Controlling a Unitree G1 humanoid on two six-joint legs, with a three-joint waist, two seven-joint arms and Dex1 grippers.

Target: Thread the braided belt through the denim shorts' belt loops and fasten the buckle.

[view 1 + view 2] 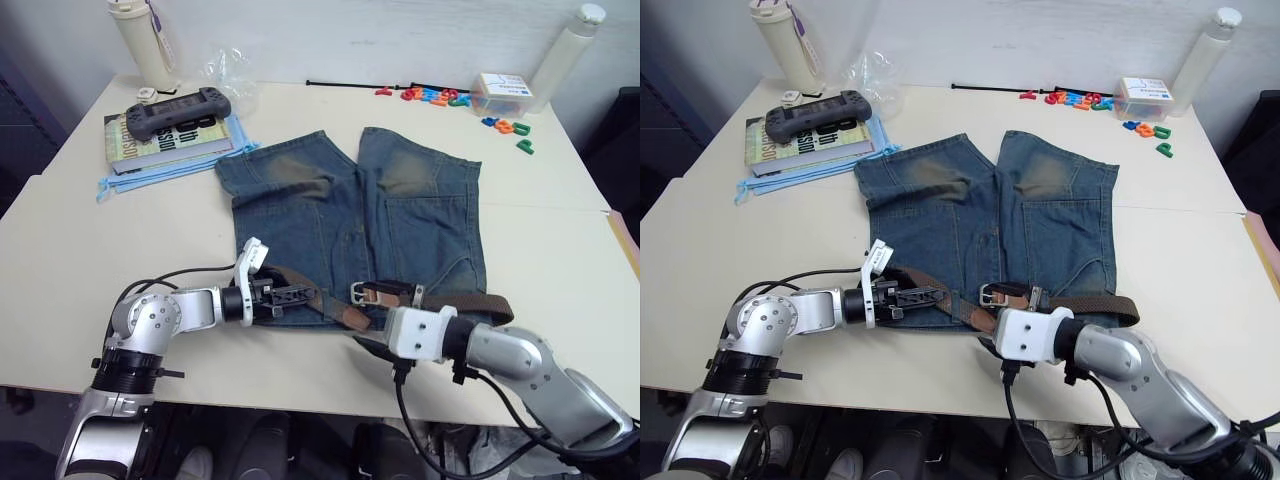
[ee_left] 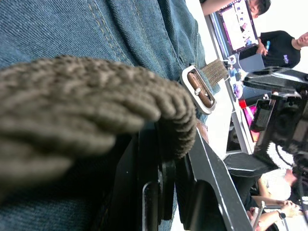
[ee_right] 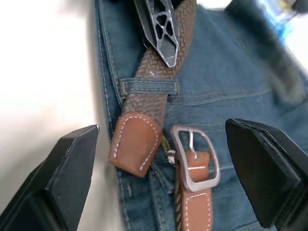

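The denim shorts (image 1: pixel 400 220) lie flat on the table, waistband toward me. The braided belt (image 1: pixel 480 305) runs along the waistband. My left gripper (image 1: pixel 296 295) is shut on the belt at the waistband's left part; the braid (image 2: pixel 96 101) crosses its black fingers (image 2: pixel 159 187). In the right wrist view the belt passes under one belt loop (image 3: pixel 149 86) and ends in a tan leather tip (image 3: pixel 134 144), lying beside the silver buckle (image 3: pixel 195 159). My right gripper (image 3: pixel 161 127) is open, its fingers spread wide on either side of the tip and buckle (image 1: pixel 362 292).
At the back left are a book with a game controller (image 1: pixel 178 113), a light blue cloth (image 1: pixel 150 178), a bottle (image 1: pixel 142 40) and a plastic bag (image 1: pixel 228 72). Coloured letters (image 1: pixel 430 96), a small box (image 1: pixel 508 95), a black cord (image 1: pixel 345 84) and a second bottle (image 1: pixel 565 50) line the back.
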